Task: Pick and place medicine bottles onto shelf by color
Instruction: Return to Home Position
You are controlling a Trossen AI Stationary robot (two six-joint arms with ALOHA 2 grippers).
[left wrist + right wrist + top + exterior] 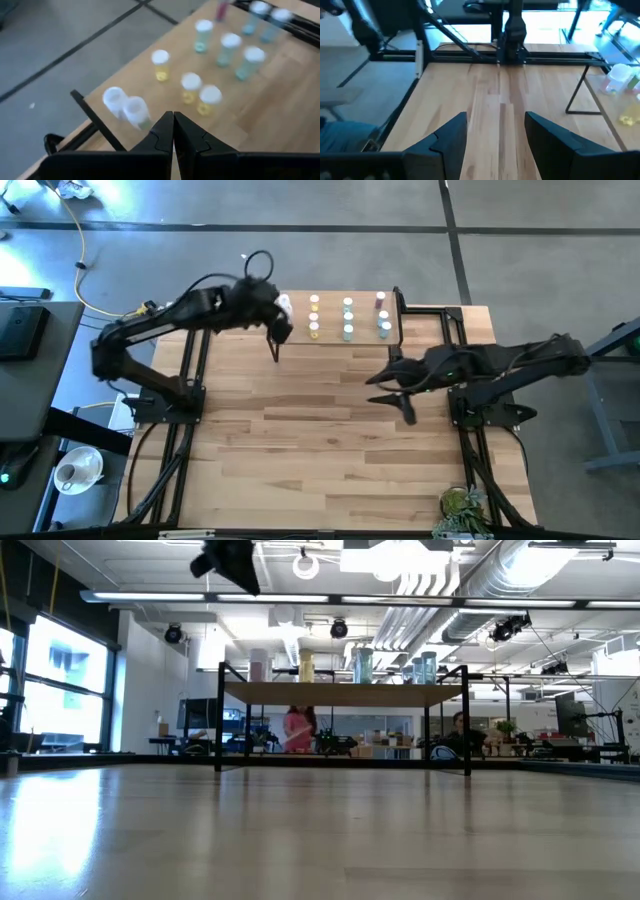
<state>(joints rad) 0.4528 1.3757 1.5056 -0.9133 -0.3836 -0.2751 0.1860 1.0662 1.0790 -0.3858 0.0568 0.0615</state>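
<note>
Holding the left gripper (173, 117) raised, fingers pressed together on nothing, just off a corner of the shelf (260, 115), a posture suiting a return to rest, sorting looking complete, with the medicine bottles (191, 85) standing beyond the fingertips in colour groups: white nearest, then yellow, teal, one pink farthest. Keeping the right gripper (496, 119) over the table (485, 75), fingers spread apart and empty, with the shelf off to one side and untouched. Treating the shelf's black leg (95, 120) beside the left fingertips as the nearest obstruction; disregarding a person in pink (297, 728) far behind the shelf.
</note>
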